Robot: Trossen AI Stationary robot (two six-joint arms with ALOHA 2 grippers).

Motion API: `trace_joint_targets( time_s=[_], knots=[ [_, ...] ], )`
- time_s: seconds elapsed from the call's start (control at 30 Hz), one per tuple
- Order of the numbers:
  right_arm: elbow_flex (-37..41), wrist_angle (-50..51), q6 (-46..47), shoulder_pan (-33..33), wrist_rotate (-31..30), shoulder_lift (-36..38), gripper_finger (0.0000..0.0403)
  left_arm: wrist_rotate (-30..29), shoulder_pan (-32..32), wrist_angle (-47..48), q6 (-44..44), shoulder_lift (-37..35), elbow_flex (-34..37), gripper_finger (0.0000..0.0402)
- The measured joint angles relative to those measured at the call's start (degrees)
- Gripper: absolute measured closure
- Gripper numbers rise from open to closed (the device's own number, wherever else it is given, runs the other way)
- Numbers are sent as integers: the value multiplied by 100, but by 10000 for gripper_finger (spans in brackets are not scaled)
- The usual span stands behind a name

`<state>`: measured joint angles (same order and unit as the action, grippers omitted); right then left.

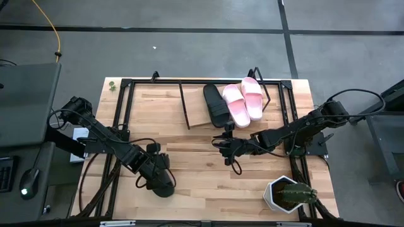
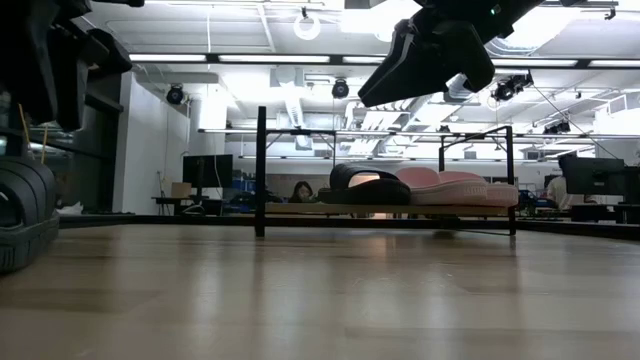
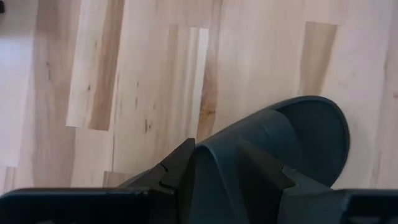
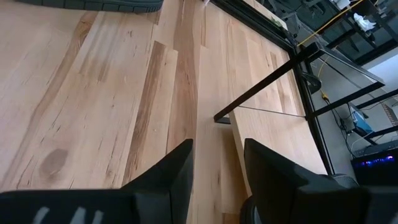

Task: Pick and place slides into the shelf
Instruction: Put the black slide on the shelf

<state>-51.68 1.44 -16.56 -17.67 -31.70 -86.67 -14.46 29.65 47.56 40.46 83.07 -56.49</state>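
Nearest the front edge of the table (image 1: 208, 189), the left gripper (image 1: 163, 183) sits low over a black sandal (image 3: 292, 149), and its wrist view shows the two fingers (image 3: 177, 174) partly open above the sandal, not pinching it. From table height that sandal shows only as a dark ribbed shape at the edge of the frame. A small potted cactus (image 1: 289, 194) stands at the front right corner, well apart from both arms. Farther in, near the middle of the table, the right gripper (image 1: 227, 146) hangs in the air above bare wood with its fingers (image 4: 171, 171) spread apart and nothing between them. Beyond it, along the far side, stands the shelf (image 1: 196, 120), a wooden board in a thin black wire frame. On the right part of that board lie three sandals side by side: a second black sandal (image 1: 216, 104) and, just beside it, two pink sandals (image 1: 243, 101) touching each other. The left part of the board is bare.
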Motion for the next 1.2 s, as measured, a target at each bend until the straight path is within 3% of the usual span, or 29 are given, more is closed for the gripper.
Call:
trace_joint_targets(
  time_s=[0.2, 0.43, 0.57, 0.93, 1.2],
  knots=[
    [0, 4, 47, 0, 3, 0, 271, -194, -21, 54, -35, -18, 2, 300],
    [0, 5, 110, 0, 39, 0, 271, -94, -580, 119, -275, -425, 4, 300],
    [-2, 4, 134, 0, 41, 0, 271, 464, -989, 120, -555, -837, 4, 300],
    [-2, 28, 173, 0, 67, 0, 271, 1266, -2163, 21, -1095, -2249, 77, 300],
    [-2, 119, 264, 0, 67, 0, 271, 2174, -2694, -471, -1145, -3139, 1301, 300]
  ],
)
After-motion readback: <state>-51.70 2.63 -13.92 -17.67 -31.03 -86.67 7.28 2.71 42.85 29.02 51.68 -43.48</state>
